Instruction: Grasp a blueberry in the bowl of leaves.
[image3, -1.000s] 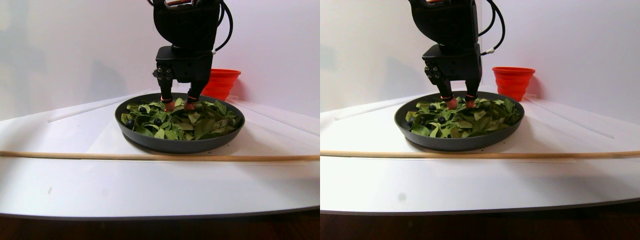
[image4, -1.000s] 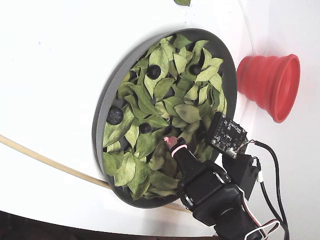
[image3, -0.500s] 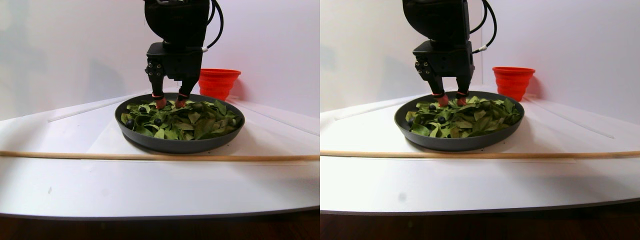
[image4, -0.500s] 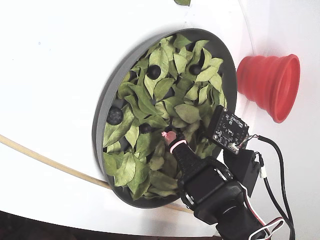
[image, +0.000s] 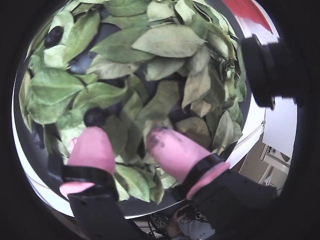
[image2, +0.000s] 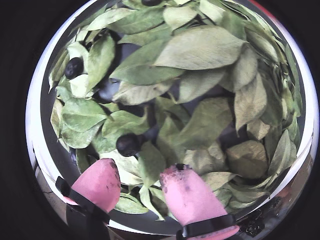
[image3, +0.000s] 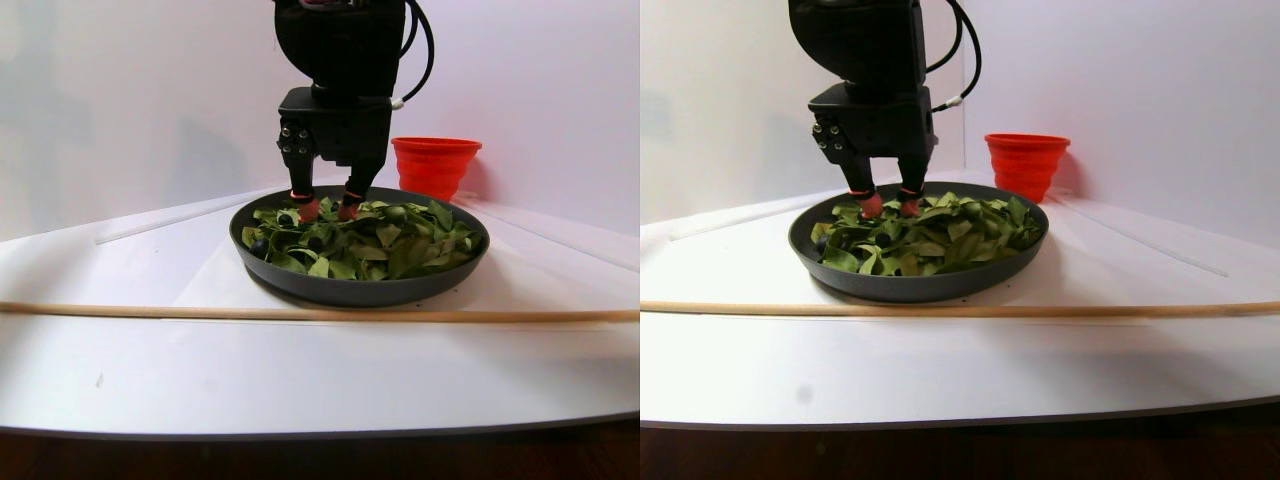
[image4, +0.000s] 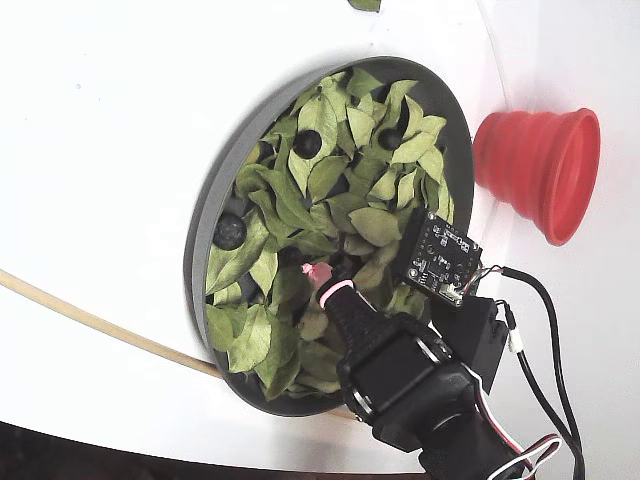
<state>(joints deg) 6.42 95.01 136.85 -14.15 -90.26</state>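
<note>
The dark grey bowl (image4: 200, 240) is full of green leaves (image4: 320, 175); it also shows in the stereo pair view (image3: 350, 290). My gripper (image: 125, 134) is open, its pink fingertips down among the leaves with only leaves between them. A dark blueberry (image: 94, 116) lies just beyond the left fingertip (image: 92, 145), and in the other wrist view (image2: 128, 144) it sits ahead of the gripper (image2: 141, 167). A second blueberry (image: 53, 36) lies farther at the upper left. The fixed view shows three blueberries (image4: 307, 143) (image4: 229, 231) away from the gripper (image4: 322, 280).
A red ribbed cup (image4: 545, 170) stands just outside the bowl, behind it in the stereo pair view (image3: 434, 165). A thin wooden stick (image3: 300, 314) lies across the white table in front of the bowl. A small camera board (image4: 440, 258) rides beside the gripper.
</note>
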